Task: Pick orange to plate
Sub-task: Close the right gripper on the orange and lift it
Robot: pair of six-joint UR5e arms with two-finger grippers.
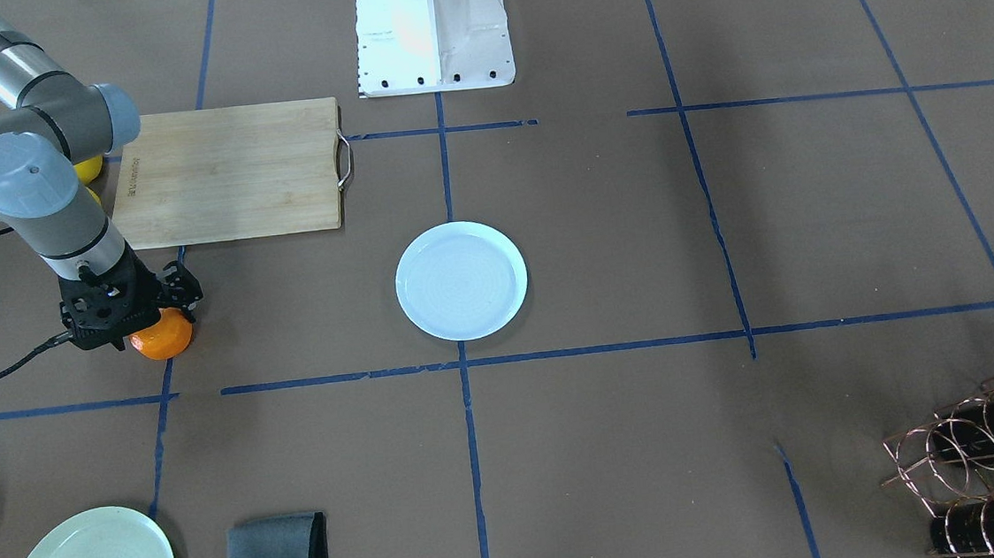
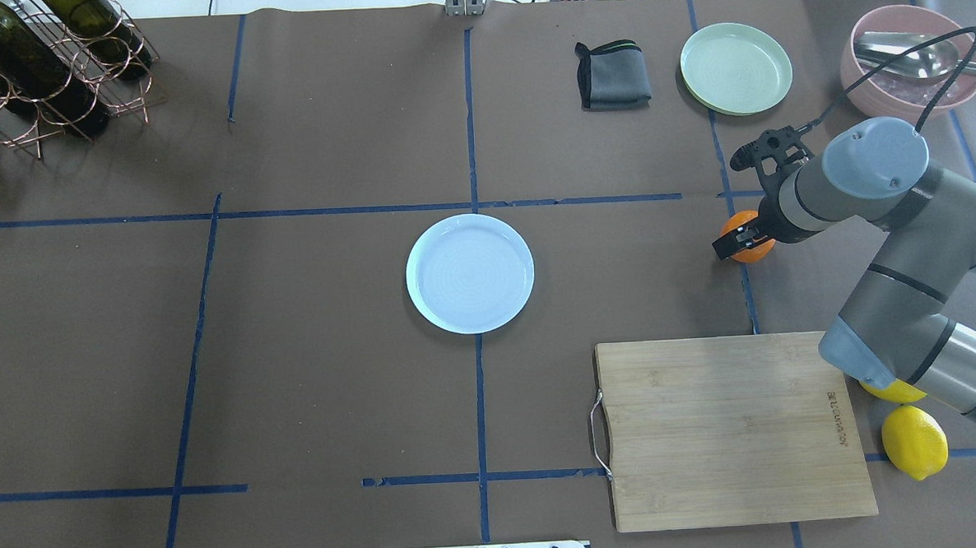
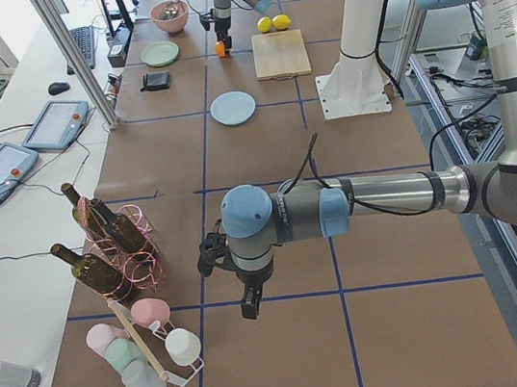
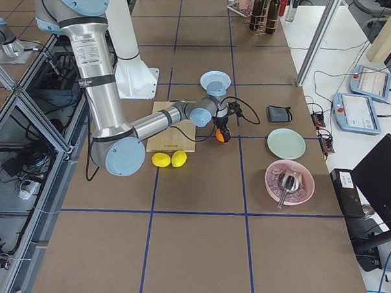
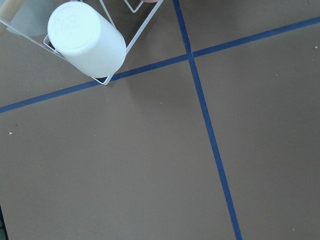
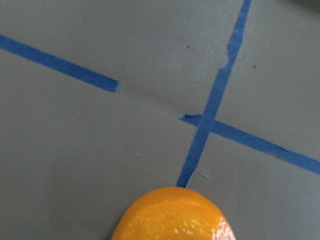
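Observation:
The orange (image 1: 164, 337) rests on the brown table at a blue tape line, well to one side of the pale blue-white plate (image 1: 462, 280). My right gripper (image 2: 738, 240) is down over the orange (image 2: 741, 220). One black finger lies against the near side of the fruit and the other is hidden. The gripper is still open around it. In the right wrist view the orange (image 6: 172, 215) fills the bottom centre. The plate (image 2: 470, 273) has nothing on it. My left gripper (image 3: 248, 307) hangs far away near a cup rack, and it is open.
A wooden cutting board (image 2: 729, 428) lies close to my right arm, with two lemons (image 2: 915, 441) beside it. A pale green plate (image 2: 736, 68), a folded grey cloth (image 2: 613, 75) and a pink bowl (image 2: 911, 62) sit behind the orange. A wine-bottle rack (image 2: 42, 67) stands at the far left.

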